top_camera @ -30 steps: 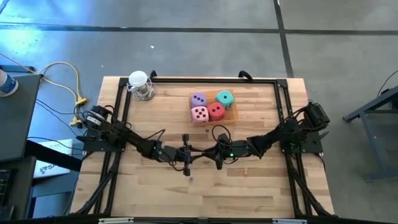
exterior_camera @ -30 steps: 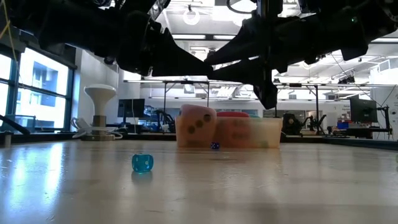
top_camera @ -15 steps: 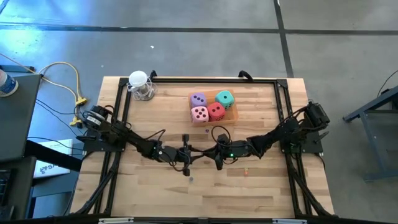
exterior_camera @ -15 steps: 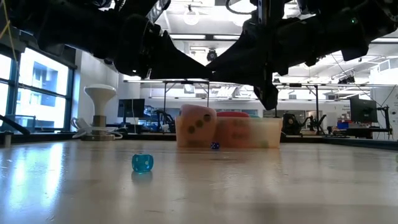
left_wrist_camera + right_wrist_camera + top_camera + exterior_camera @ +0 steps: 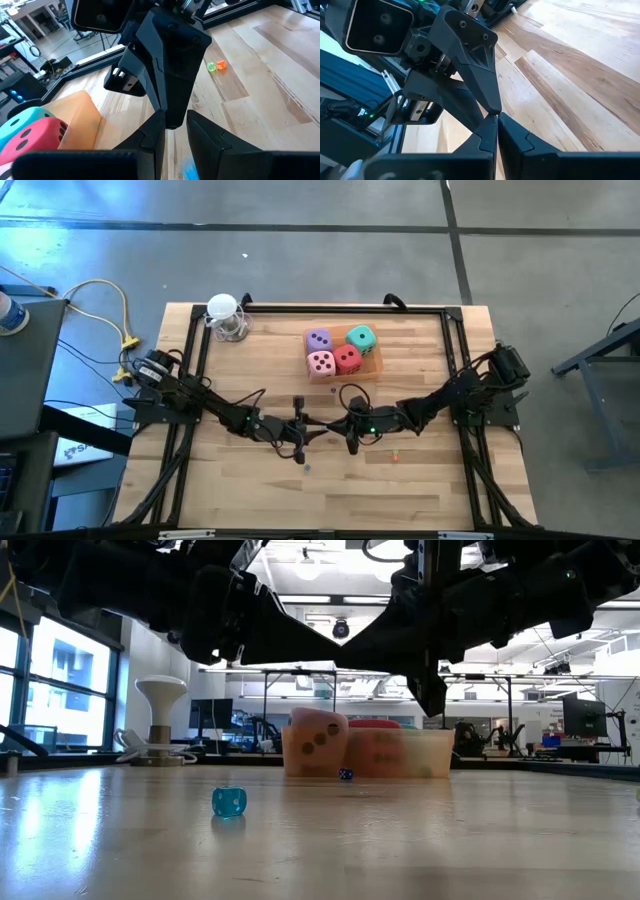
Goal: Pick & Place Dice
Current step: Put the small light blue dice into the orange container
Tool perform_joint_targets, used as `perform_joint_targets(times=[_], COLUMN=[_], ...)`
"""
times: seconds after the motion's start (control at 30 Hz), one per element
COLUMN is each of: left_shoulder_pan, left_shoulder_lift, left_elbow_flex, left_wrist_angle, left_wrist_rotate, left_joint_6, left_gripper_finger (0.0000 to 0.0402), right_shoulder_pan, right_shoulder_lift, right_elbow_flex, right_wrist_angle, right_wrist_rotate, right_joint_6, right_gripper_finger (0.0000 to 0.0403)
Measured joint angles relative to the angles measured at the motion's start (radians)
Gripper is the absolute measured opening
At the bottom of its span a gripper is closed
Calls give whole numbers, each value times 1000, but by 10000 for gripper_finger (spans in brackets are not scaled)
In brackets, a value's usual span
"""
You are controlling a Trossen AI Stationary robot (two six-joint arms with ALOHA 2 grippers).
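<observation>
While facing mid-table, left end effector (image 5: pixel 299 442) slightly parted, right end effector (image 5: pixel 351 435) clenched, both empty.

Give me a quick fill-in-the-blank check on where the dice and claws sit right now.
1. All four big dice sit in the ____ tray.
2. In the high view, the pink die lies directly beside the ____ die.
3. The tiny blue die lies on the ____, outside the tray.
4. Neither the left claw nor the right claw holds ____.

Missing: orange; red; table; anything
</observation>
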Motion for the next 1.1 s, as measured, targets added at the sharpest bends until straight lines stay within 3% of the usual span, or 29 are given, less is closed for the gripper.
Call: perform_joint_targets(times=[0.43, 0.7, 0.8, 0.93, 1.03, 1.1], left_shoulder_pan=[-4, -98, -168, -261, -310, -319], left_shoulder_lift=[0, -2, -23, -52, -55, -55], left_elbow_flex=[0, 0, 0, 0, 0, 0], left_wrist_angle=[-1, -10, -9, -5, -23, -87], left_wrist_rotate=[-5, -32, -111, -297, -425, -452], left_joint_6=[2, -11, 35, 127, 122, 67], left_gripper_finger=[74, 75, 75, 74, 74, 74], right_shoulder_pan=[1, 10, 20, 41, 51, 54], right_shoulder_lift=[0, 0, 0, 0, 0, 0], right_elbow_flex=[0, 1, 1, 1, 1, 1], right_wrist_angle=[0, 5, 5, 12, 26, 27], right_wrist_rotate=[15, 15, 43, 45, 47, 46], right_joint_6=[-44, -86, -123, -166, -194, -215], right_gripper_finger=[3, 3, 3, 3, 3, 4])
